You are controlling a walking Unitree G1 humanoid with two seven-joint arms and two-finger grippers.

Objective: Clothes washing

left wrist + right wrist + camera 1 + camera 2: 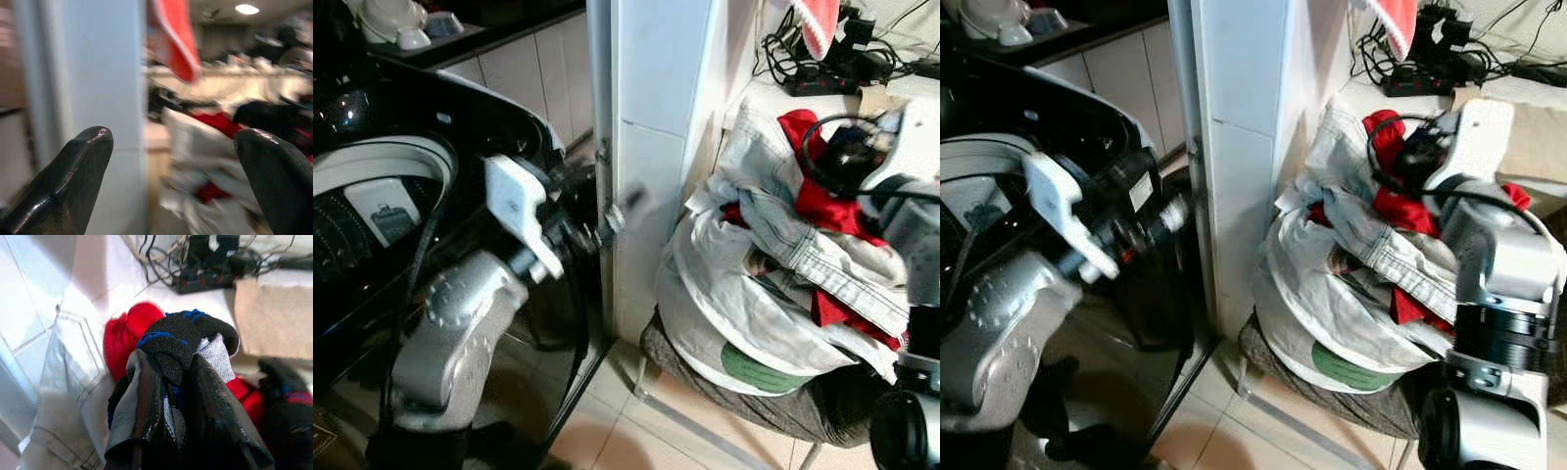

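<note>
Up close, black sock (pixel 188 340) in right end effector (pixel 171 431)

A white tiled pillar (pixel 651 147) stands in the middle. The floor (pixel 607 431) has pale shiny tiles. A power strip (pixel 822 78) with tangled black wires lies on a white shelf (pixel 1528 93). A round ceiling light (pixel 247 9) glows.

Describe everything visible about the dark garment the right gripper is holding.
The dark garment is a black knit piece with blue trim and a grey-white patch, bunched into a wad. The right gripper is shut on it, the fingers pinching it from both sides just above the laundry pile. Below and beside it lie a red garment and pale denim. Whether it hangs free of the pile cannot be told.
</note>
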